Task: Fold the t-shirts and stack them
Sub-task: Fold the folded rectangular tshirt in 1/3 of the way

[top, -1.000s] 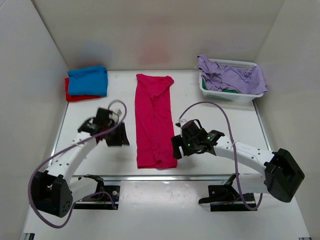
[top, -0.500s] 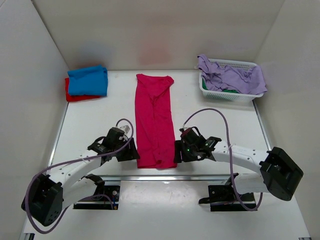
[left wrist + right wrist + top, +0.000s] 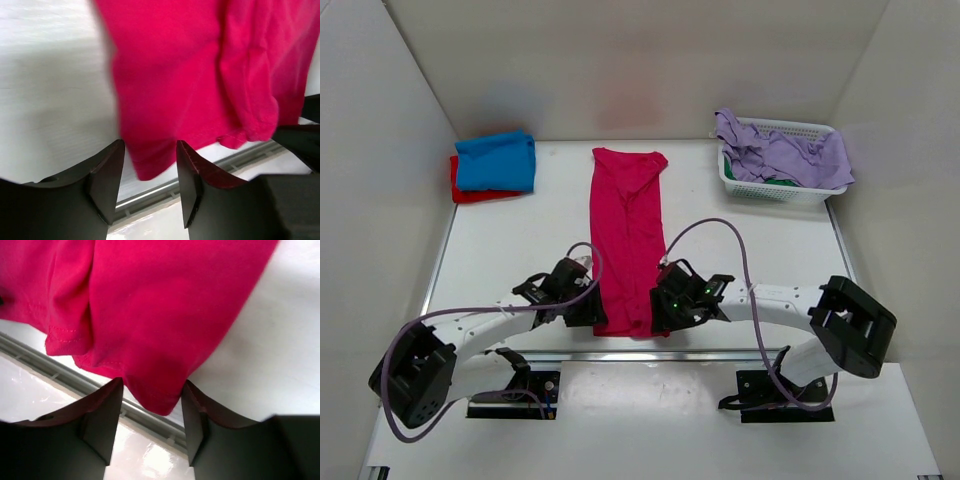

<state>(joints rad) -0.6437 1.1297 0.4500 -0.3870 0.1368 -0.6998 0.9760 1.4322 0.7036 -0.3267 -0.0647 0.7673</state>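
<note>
Desk (image 3: 740,250) bearing a crimson t-shirt (image 3: 628,240) folded into a long narrow strip. Lies flat down the middle, running from 12 o'clock to 6 o'clock, near hem close to the front rail.

Left hand (image 3: 586,306) low at the strip's 7 o'clock corner, right hand (image 3: 662,306) low at its 5 o'clock corner.

From the left wrist: fingers (image 3: 106,182) parted and straddling the near hem corner, with cloth between them but not pinched and a bare gap on either side.

From the right wrist: fingers (image 3: 100,422) likewise apart, the rounded hem corner filling most of the gap, no squeeze visible.

Blue t-shirt (image 3: 496,160) folded at 10 o'clock, resting on a folded red t-shirt (image 3: 470,194), well apart from both hands.

White basket (image 3: 775,188) at 2 o'clock, with lilac cloth (image 3: 782,152) spilling over its rim.
</note>
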